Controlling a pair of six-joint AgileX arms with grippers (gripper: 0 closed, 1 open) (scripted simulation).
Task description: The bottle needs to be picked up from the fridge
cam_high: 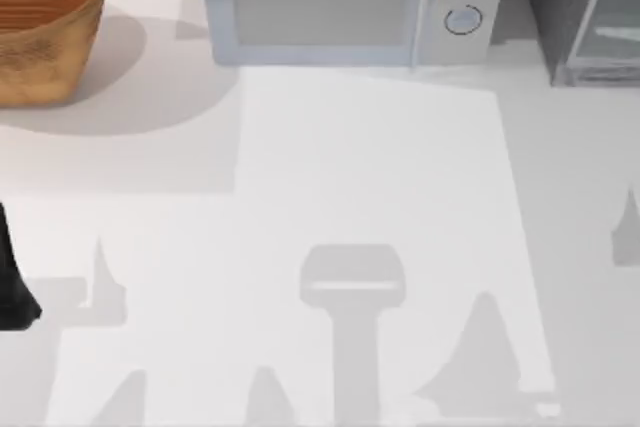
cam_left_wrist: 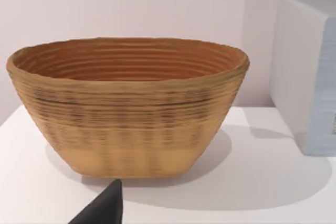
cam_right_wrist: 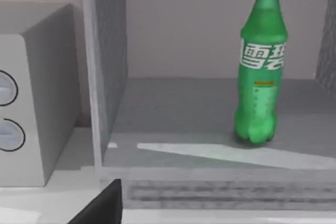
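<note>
The green bottle (cam_right_wrist: 260, 61) stands upright on the grey floor inside the fridge (cam_right_wrist: 107, 66), near the front sill and toward the side away from the microwave (cam_right_wrist: 37, 93). Its round cap is on and a green label band with white characters wraps its body. The fridge stands open toward the right wrist camera, its dark textured side wall just beside the microwave's pale grey flank, where two round knobs show.

In the top view the fridge (cam_high: 585, 12) sits at the far right corner of the white desk (cam_high: 370, 177), the microwave (cam_high: 330, 2) at the far middle, and a woven wicker basket (cam_high: 40, 22) at the far left corner.

The right gripper (cam_right_wrist: 102, 205) appears as one dark fingertip in its wrist view, in front of the fridge sill and well apart from the bottle; how its jaws stand cannot be told.

The left gripper (cam_left_wrist: 105, 208) likewise shows as a dark fingertip, low before the basket (cam_left_wrist: 126, 108); its jaws cannot be told either. A dark part of the left arm (cam_high: 12, 282) lies at the desk's left edge.
</note>
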